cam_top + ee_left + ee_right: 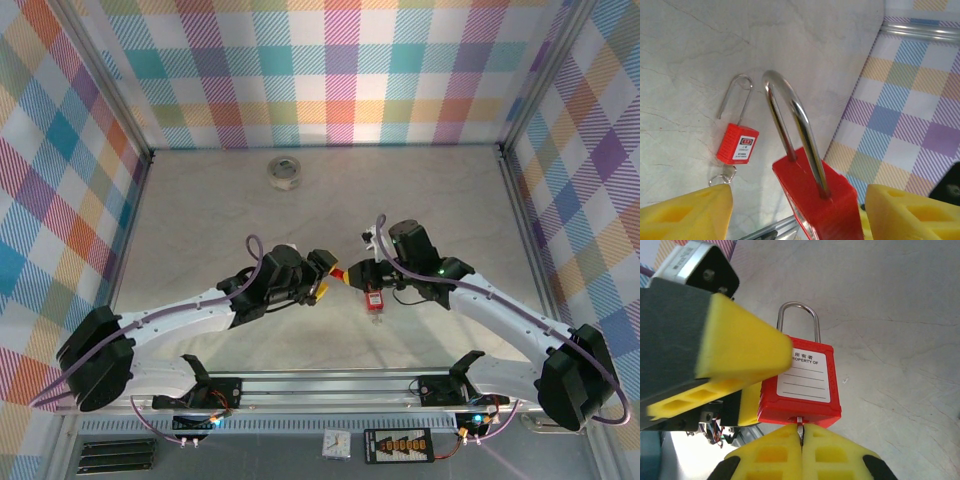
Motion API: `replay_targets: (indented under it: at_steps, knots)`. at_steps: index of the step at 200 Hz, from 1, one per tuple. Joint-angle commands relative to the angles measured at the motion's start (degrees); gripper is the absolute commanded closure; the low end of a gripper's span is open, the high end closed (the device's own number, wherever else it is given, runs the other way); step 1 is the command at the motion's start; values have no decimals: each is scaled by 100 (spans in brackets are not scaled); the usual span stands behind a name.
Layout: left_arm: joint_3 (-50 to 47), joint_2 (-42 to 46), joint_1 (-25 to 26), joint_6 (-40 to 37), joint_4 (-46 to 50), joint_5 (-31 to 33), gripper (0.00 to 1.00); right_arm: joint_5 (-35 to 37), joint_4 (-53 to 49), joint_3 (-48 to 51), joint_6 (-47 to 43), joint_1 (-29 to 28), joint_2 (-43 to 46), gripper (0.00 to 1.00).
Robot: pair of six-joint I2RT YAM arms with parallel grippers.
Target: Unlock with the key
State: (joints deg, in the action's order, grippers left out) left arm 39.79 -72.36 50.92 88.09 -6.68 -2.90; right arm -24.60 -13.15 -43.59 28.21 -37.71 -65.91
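A red padlock [805,385] with a white label and a steel shackle [790,120] hangs above the table between the two grippers [345,277]. My right gripper [801,432] is shut on the key [800,424], and the key's blade sits in the keyhole on the padlock's underside. My left gripper [797,195] is open and straddles the padlock body [820,200]. A gap shows on each side between the body and the yellow fingers [685,215]. In the right wrist view one left finger [740,350] crosses in front of the padlock's left edge.
A second, smaller red padlock [737,144] with a long thin shackle and a key ring lies flat on the table, just below the grippers [375,298]. A tape roll [285,172] sits at the back. Checked walls enclose the table.
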Motion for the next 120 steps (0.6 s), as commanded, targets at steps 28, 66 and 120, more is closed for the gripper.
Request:
replay_targets:
  at_steps: [28,66,120]
  knots:
    - [171,-94,15,-3,-217,67,51,203,50,-16,-178,-200,-132,100]
    - [187,-153,15,-29,-280,9,68,356,35,-22,-254,-295,-207,100]
    - [121,-270,19,-18,-429,-100,85,296,49,-65,-229,-337,-257,99]
